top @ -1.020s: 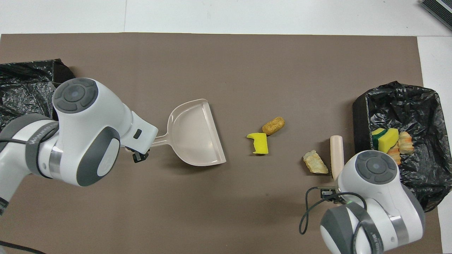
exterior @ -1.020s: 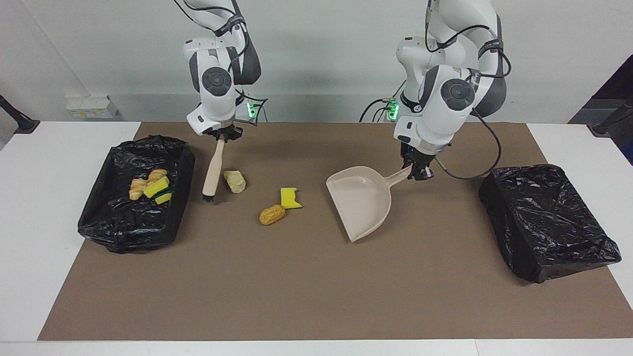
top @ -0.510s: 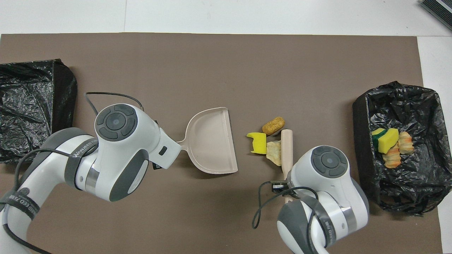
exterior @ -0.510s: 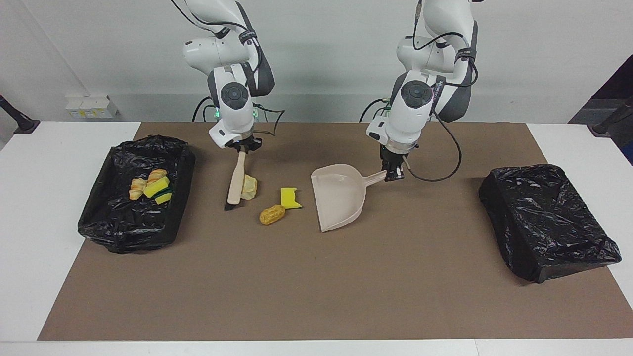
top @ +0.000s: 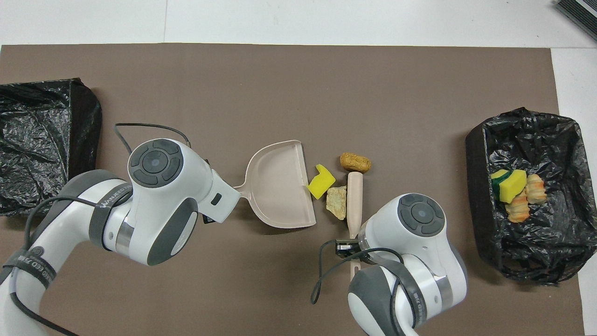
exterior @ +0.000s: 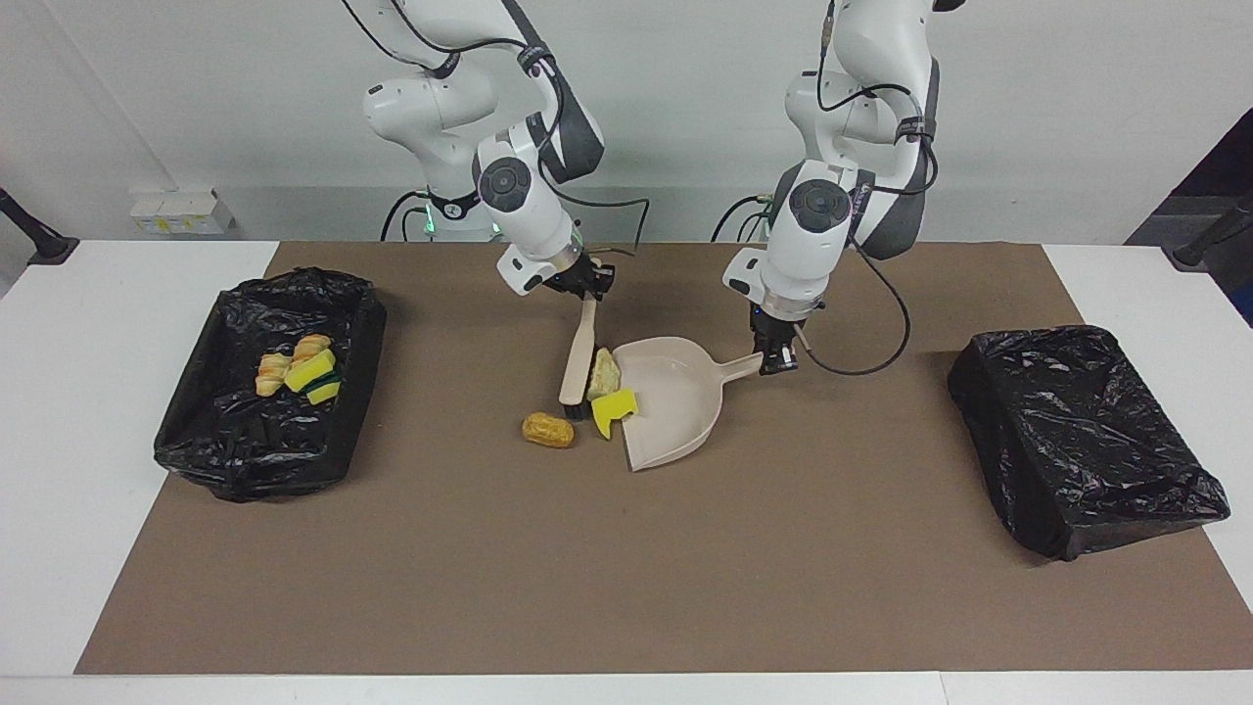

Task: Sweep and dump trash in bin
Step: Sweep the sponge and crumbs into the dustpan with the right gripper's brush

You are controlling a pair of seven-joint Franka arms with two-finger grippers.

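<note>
Presently catalogued, hidden parts first. In the overhead view both wrists cover their grippers, so the grips read only from the facing view.

Right gripper (exterior: pixel 585 285): over the middle of the brown mat (exterior: pixel 626 568), jaws clenched on the top of the brush (exterior: pixel 578 357) handle. The brush slants down to the mat; its black bristles are mostly hidden by the trash beside them.

Left gripper (exterior: pixel 773 357): low over the mat, jaws clenched on the handle end of the dustpan (exterior: pixel 675 392). The beige pan rests on the mat, its open lip turned toward the right arm's end of the desk (exterior: pixel 59 411).

Trash, loose, three pieces:
- pale crumbly lump (exterior: pixel 603 373), between the brush and the pan's lip, touching the brush as far as can be told, with a gap to the lip;
- bright yellow sponge chunk (exterior: pixel 614 408), notched, at the pan's lip, partly over it;
- golden-brown peanut, on the mat just beside the bristles, apart from the pan.

Trash, binned: a croissant (exterior: pixel 311 346), a second tan ridged pastry (exterior: pixel 271 373) and yellow-and-green sponges (exterior: pixel 313 377), huddled together in the black-lined bin (exterior: pixel 255 441) at the right arm's end. How many sponges lie there is hard to make out.

Second black-bagged bin (exterior: pixel 1077 441): at the left arm's end; its inside does not show, and the overhead view cuts it at the edge.
</note>
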